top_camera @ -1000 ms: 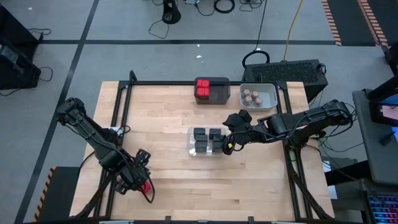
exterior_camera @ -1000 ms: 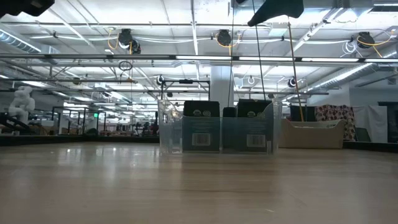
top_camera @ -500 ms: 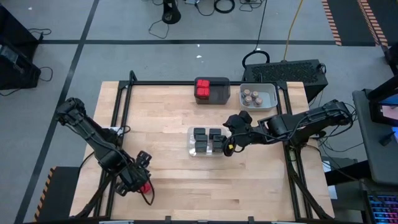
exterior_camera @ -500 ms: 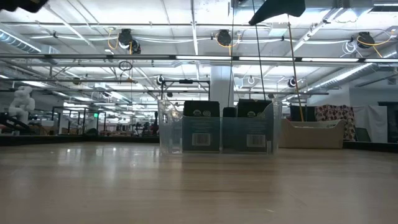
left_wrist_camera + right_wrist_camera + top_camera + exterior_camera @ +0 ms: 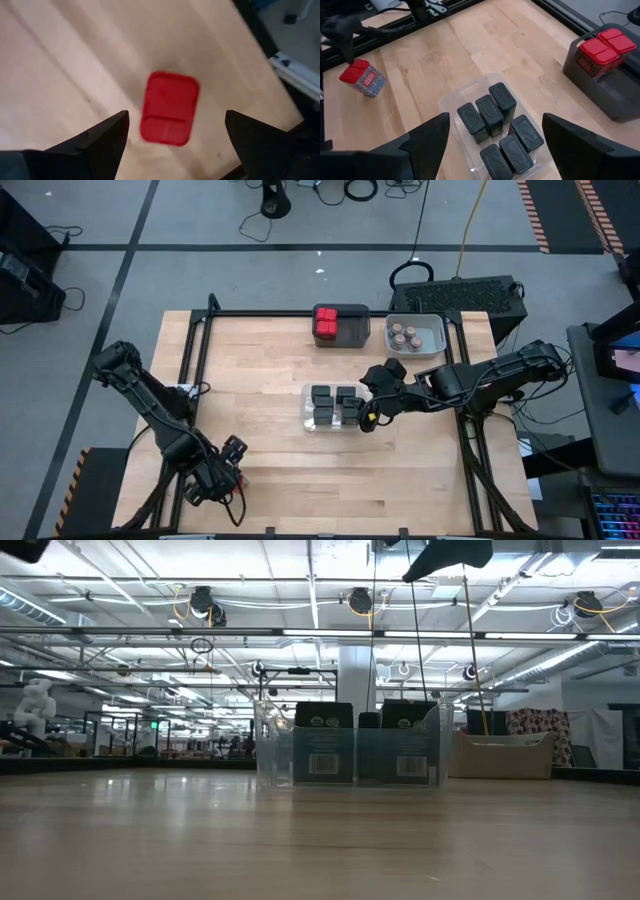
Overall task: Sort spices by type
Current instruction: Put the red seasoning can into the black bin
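Two dark arms reach over the wooden table (image 5: pixel 270 370), the largest thing in view. The right arm stretches in from the right edge, its elbow folded low, and its right gripper (image 5: pixel 362 412) hangs just beside the clear bin (image 5: pixel 308 408) at mid-table, jaws spread wide and holding nothing. The left arm bends down toward the near left corner, where the left gripper (image 5: pixel 228 478) hovers directly above a single red-topped spice box (image 5: pixel 169 108) standing on the bare wood, jaws spread to either side of it without touching. From above, that box is mostly hidden under the gripper; only the wrist views show it whole. At the far edge sit a dark grey bin (image 5: pixel 341 326) with red-topped boxes (image 5: pixel 326 324) filling its left half, and a light grey bin (image 5: pixel 415 333) holding the tan-lidded jars (image 5: pixel 404 335), their count hard to make out. Six black boxes (image 5: pixel 497 127) stand in the clear bin; the level view shows only two fronts, the arms cut off at its top.
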